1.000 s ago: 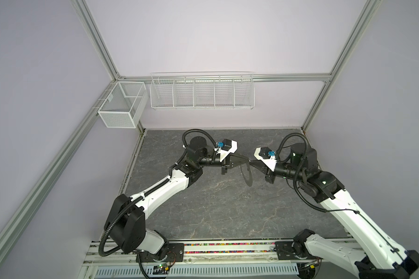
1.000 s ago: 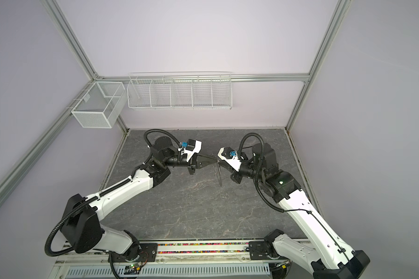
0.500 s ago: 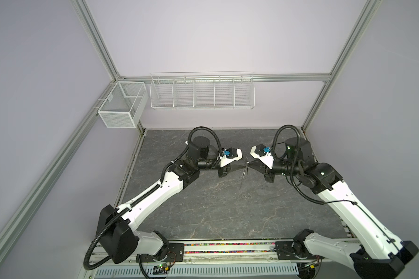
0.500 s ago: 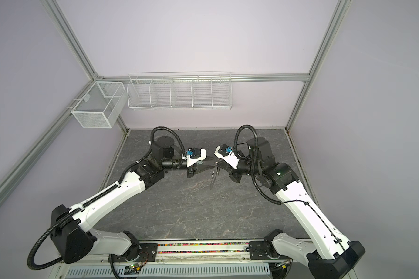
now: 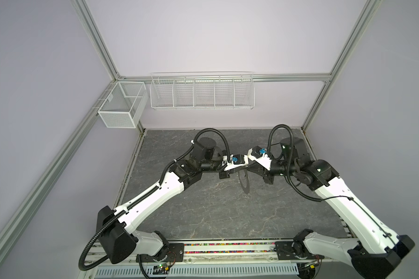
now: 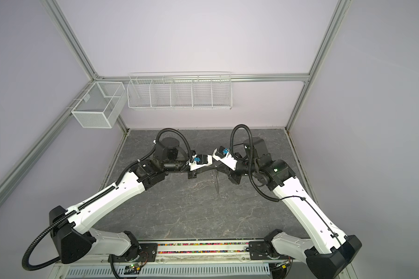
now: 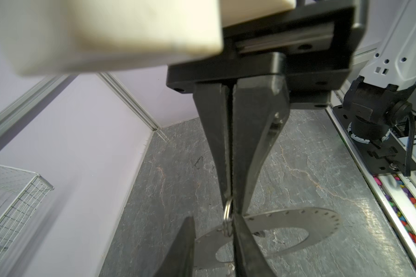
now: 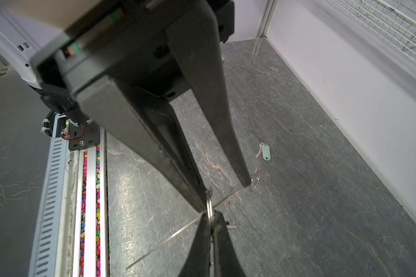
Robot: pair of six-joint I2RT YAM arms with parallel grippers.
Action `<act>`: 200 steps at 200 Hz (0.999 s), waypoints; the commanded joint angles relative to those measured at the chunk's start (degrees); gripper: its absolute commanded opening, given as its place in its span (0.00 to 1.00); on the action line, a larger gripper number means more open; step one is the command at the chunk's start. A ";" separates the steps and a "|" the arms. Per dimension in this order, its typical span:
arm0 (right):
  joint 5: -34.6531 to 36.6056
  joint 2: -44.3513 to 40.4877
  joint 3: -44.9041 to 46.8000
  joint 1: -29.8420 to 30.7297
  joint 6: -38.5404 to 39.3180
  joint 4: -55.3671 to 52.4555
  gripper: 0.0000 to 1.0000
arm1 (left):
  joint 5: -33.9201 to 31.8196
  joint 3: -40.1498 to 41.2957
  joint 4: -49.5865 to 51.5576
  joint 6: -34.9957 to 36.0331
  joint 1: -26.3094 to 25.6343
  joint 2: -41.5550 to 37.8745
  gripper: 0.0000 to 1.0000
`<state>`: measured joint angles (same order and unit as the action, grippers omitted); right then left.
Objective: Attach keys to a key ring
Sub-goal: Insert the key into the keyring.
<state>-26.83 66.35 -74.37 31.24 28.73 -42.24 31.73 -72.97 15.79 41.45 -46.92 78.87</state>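
Since a second ago the left arm (image 5: 155, 195) has lowered its gripper a little, wrist close against the right one. The left gripper (image 8: 225, 195) has jaws released, tips at the rim of the key ring (image 7: 298, 219). A mesh basket (image 5: 116, 119) and a wire rack (image 5: 201, 96) hang on the walls; a pale-tagged key (image 8: 265, 151) lies on the counter (image 5: 203, 212). White wrist mounts (image 5: 253, 154) cover the jaws from above. The right gripper (image 7: 229, 201), jaws clenched on a small wire loop (image 7: 227, 215) at that rim, holds the ring aloft. Both arms reach inward, elbows bent.

Left claw (image 8: 226, 196) parted, right claw (image 7: 232, 202) clamped, tips meeting.
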 commanded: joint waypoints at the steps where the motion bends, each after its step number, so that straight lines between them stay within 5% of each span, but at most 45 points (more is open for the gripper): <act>1: -1.65 -0.17 -0.95 0.47 1.59 0.09 0.06 | -1.36 -2.46 2.87 2.19 -0.33 1.33 0.26; 69: -0.77 1.32 -1.48 1.12 2.45 -0.75 0.06 | -1.03 -3.75 3.72 2.49 -0.81 2.31 0.21; 115: 0.72 0.30 -1.14 1.27 2.49 1.49 0.07 | -0.25 -3.96 4.94 2.67 -0.88 3.21 0.00; 138: 4.49 -1.65 1.07 1.12 1.89 4.52 0.25 | 0.24 -3.68 4.77 2.14 -0.82 3.54 0.00; 150: 6.65 -3.53 3.57 0.54 1.52 7.20 0.34 | 1.10 -2.77 2.36 -0.09 -0.49 3.24 0.00; 200: 9.69 -11.03 13.25 -1.10 -4.41 18.08 0.40 | 12.55 5.00 -21.21 -19.32 4.55 0.68 0.00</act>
<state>-18.13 57.36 -63.99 30.68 27.40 -31.29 37.41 -70.78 8.69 33.19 -44.38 81.21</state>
